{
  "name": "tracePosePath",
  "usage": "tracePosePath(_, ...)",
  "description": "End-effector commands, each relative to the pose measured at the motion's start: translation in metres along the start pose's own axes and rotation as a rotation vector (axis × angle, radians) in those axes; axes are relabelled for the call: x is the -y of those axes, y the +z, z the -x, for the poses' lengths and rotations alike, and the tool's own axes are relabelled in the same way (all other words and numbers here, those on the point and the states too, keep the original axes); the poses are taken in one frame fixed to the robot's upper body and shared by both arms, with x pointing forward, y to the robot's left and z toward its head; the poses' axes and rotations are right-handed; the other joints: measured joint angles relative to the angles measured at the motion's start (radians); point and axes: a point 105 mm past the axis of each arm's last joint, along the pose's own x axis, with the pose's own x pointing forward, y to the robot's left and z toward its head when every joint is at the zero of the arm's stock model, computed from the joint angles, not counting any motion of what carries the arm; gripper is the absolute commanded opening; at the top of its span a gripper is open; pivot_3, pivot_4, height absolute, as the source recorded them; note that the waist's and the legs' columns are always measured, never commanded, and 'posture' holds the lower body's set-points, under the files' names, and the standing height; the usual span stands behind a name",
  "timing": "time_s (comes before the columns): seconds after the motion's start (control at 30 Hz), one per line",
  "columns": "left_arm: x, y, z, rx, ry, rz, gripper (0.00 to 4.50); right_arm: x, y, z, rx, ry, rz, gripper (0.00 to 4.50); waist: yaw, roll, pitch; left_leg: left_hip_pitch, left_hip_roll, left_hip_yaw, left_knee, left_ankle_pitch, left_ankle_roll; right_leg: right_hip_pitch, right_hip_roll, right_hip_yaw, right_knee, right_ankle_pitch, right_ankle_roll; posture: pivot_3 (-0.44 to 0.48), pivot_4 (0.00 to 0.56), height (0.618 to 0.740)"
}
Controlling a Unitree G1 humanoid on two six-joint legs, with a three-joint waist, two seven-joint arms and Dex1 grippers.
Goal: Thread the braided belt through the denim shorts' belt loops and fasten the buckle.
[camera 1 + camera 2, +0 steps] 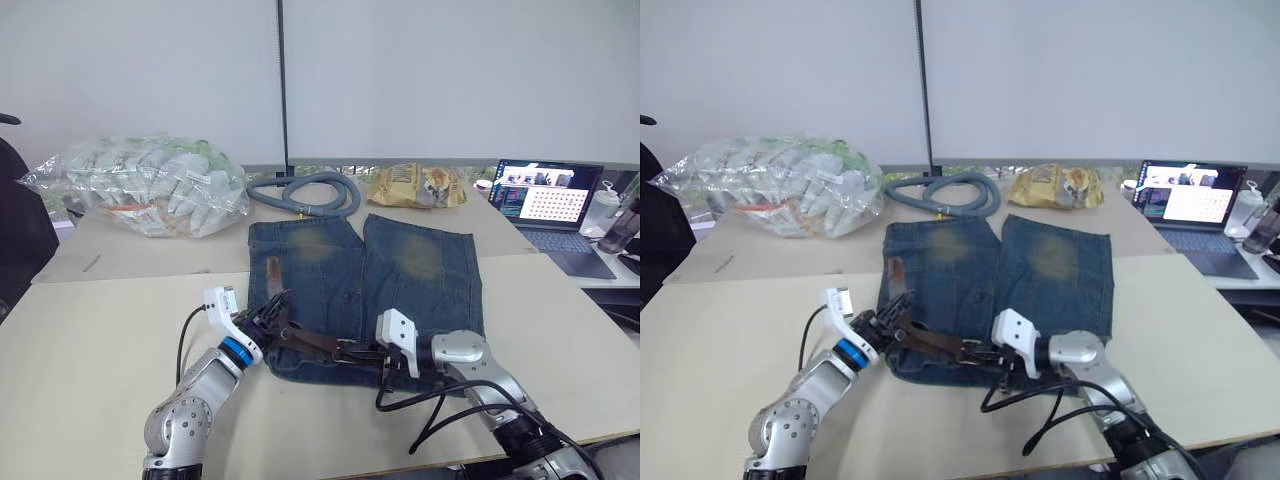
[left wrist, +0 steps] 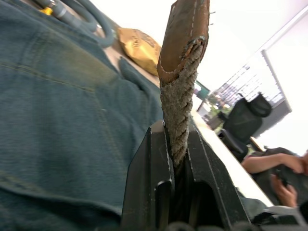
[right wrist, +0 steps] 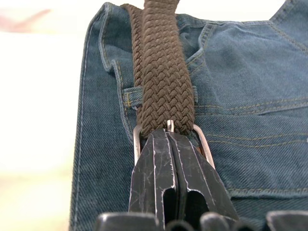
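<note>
The denim shorts [image 1: 400,280] lie flat on the table, waistband toward me. The braided belt [image 1: 315,343] runs along the waistband between my two grippers. My left gripper [image 1: 274,312] is shut on the belt near its leather tip [image 2: 185,38], which sticks up past the fingers. My right gripper [image 1: 362,353] is shut on the silvery buckle [image 3: 136,140]. In the right wrist view the belt [image 3: 163,91] lies across a belt loop [image 3: 129,98], covering its middle.
A grey corrugated hose [image 1: 305,192], a clear bag of packets [image 1: 150,185] and a yellow snack bag [image 1: 415,185] lie behind the shorts. An open laptop [image 1: 545,195] and a bottle [image 1: 625,225] stand at the far right. A seated person's hands [image 2: 284,178] show beyond the table.
</note>
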Motion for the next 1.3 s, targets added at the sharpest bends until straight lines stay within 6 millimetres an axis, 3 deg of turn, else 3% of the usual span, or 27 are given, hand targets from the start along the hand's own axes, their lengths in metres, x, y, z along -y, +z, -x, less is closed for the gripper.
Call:
tracePosePath(0.03, 0.002, 0.011, 0.001, 0.042, -0.012, -0.039, 0.00, -0.001, -0.022, -0.002, -0.108, 0.005, -0.008, 0.01, 0.000, 0.000, 0.000, 0.000, 0.000, 0.000, 0.000, 0.000, 0.000, 0.000, 0.000, 0.000, 0.000, 0.000, 0.000, 0.000, 0.150, 0.740)
tracePosePath(0.17, 0.002, 0.011, 0.002, 0.040, -0.015, -0.044, 0.00, -0.003, -0.023, -0.005, -0.123, 0.031, -0.009, 0.01, 0.000, 0.000, 0.000, 0.002, 0.000, 0.000, 0.000, -0.001, -0.001, 0.000, 0.000, 0.000, 0.000, 0.000, 0.000, 0.000, 0.150, 0.740)
tracePosePath(0.3, 0.002, 0.011, 0.002, 0.043, -0.016, -0.050, 0.00, -0.014, -0.037, -0.004, -0.202, 0.102, -0.031, 0.01, 0.000, 0.000, 0.000, 0.003, 0.001, 0.000, -0.001, -0.001, -0.001, 0.000, 0.000, 0.000, 0.000, 0.000, -0.001, 0.000, 0.150, 0.740)
tracePosePath(0.43, 0.001, 0.012, 0.001, 0.053, -0.011, -0.050, 0.00, -0.021, -0.033, -0.006, -0.174, 0.133, -0.043, 0.01, 0.001, 0.000, 0.000, 0.004, 0.001, 0.000, -0.001, -0.002, -0.001, 0.001, -0.001, 0.000, 0.000, -0.001, -0.001, 0.000, 0.150, 0.740)
tracePosePath(1.3, 0.001, 0.011, 0.000, 0.049, -0.020, -0.051, 0.00, -0.020, -0.037, 0.001, -0.204, 0.148, -0.033, 0.01, 0.002, 0.000, 0.000, 0.005, 0.001, 0.000, -0.001, -0.006, 0.002, 0.001, -0.002, -0.001, 0.000, -0.001, -0.001, 0.000, 0.150, 0.740)
